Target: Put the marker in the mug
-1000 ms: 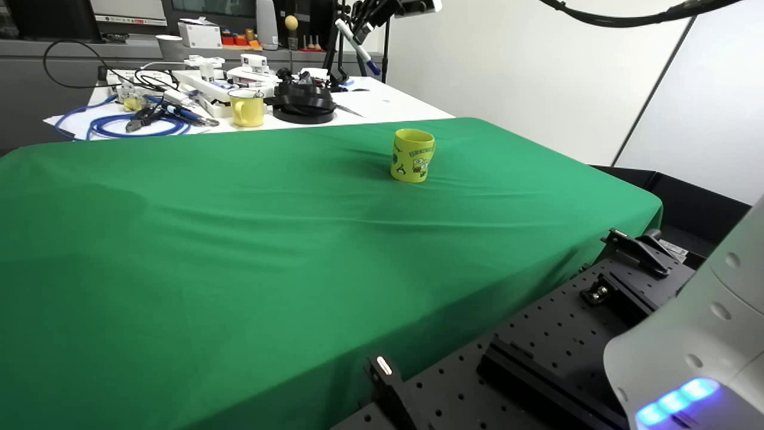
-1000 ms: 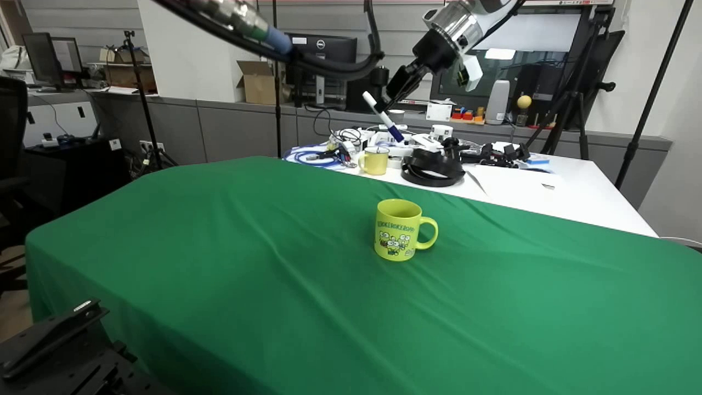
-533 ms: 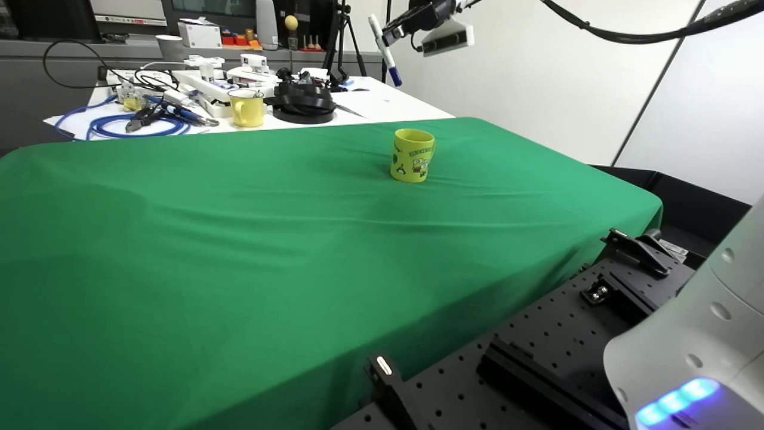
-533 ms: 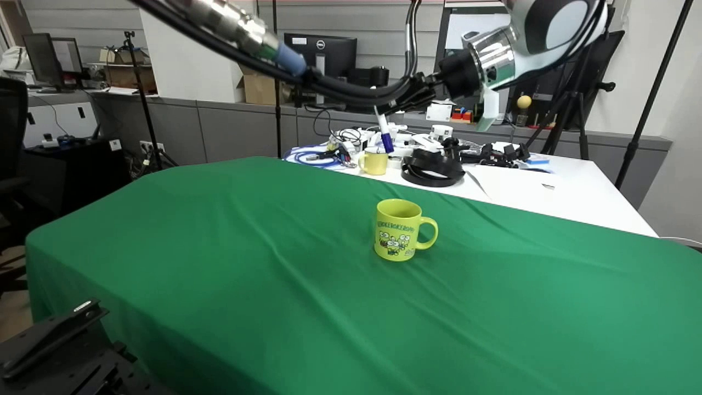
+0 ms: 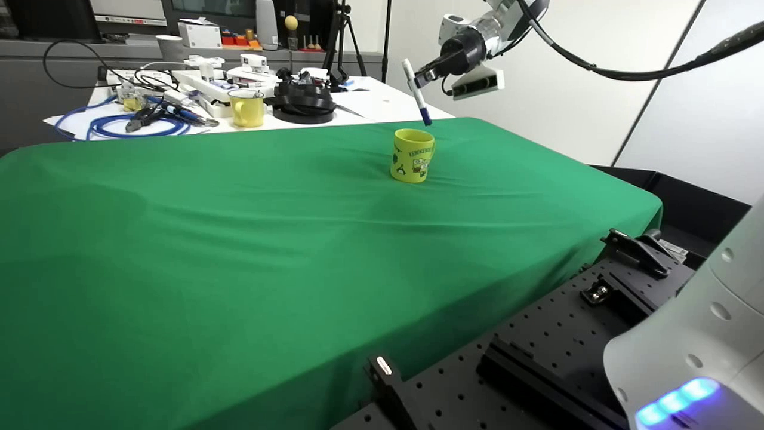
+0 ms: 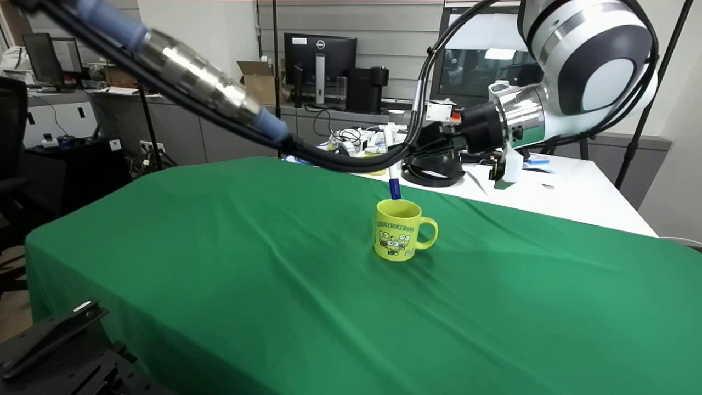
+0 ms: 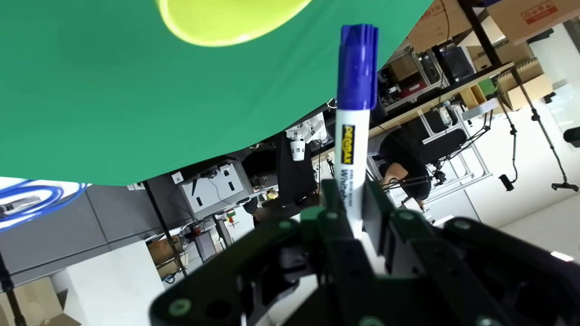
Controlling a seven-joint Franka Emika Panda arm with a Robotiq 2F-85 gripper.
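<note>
The yellow mug (image 5: 412,158) stands upright on the green cloth, and it also shows in an exterior view (image 6: 396,236). My gripper (image 5: 420,79) is shut on the white marker (image 5: 416,91), blue cap end down and slightly tilted. In an exterior view the marker's blue cap (image 6: 395,188) appears at the mug's back rim, and a cable crosses its body. In the wrist view the marker (image 7: 351,136) stands between the fingers (image 7: 353,194), with its near end hidden there. The mug's rim (image 7: 231,20) shows at the top, apart from the cap. The cap is above the mug, outside it.
A white table (image 5: 388,101) behind the cloth holds a paler yellow mug (image 5: 248,111), a black coil (image 5: 303,103), blue cables (image 5: 137,126) and white devices. The arm's thick cable (image 6: 351,164) hangs across an exterior view.
My gripper has come down and toward the mug with the marker held in it. The marker has turned more upright. The mug has not moved.
</note>
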